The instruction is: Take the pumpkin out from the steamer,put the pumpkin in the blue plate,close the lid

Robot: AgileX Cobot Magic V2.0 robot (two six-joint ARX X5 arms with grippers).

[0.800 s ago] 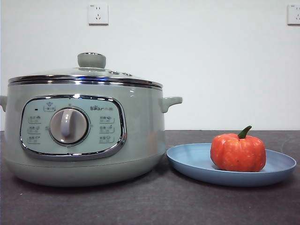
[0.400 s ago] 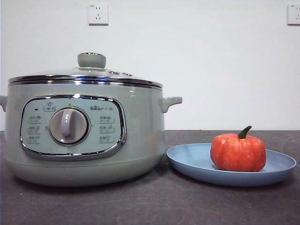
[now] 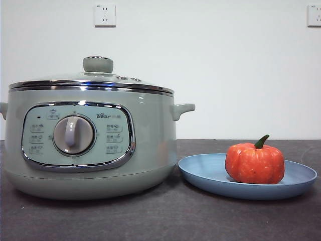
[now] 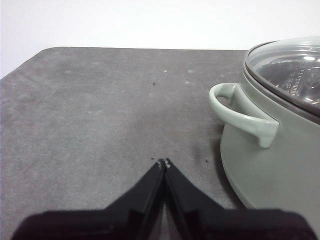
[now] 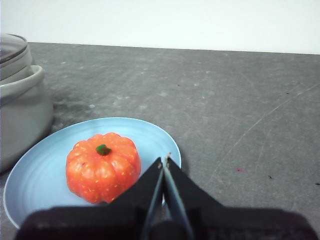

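Note:
The orange-red pumpkin [image 3: 254,163] [image 5: 103,167] with its green stem sits upright in the blue plate [image 3: 210,176] [image 5: 35,180], right of the steamer [image 3: 90,145] [image 4: 280,165]. The glass lid [image 3: 95,80] [image 4: 292,67] with its pale green knob rests shut on the steamer's rim. My left gripper [image 4: 164,162] is shut and empty over bare table beside the steamer's side handle [image 4: 240,112]. Over the plate's near edge, beside the pumpkin, my right gripper [image 5: 164,161] is shut with nothing in it. Neither arm shows in the front view.
A dark grey tabletop [image 3: 165,216] carries the steamer and plate. A white wall with two sockets [image 3: 105,14] stands behind.

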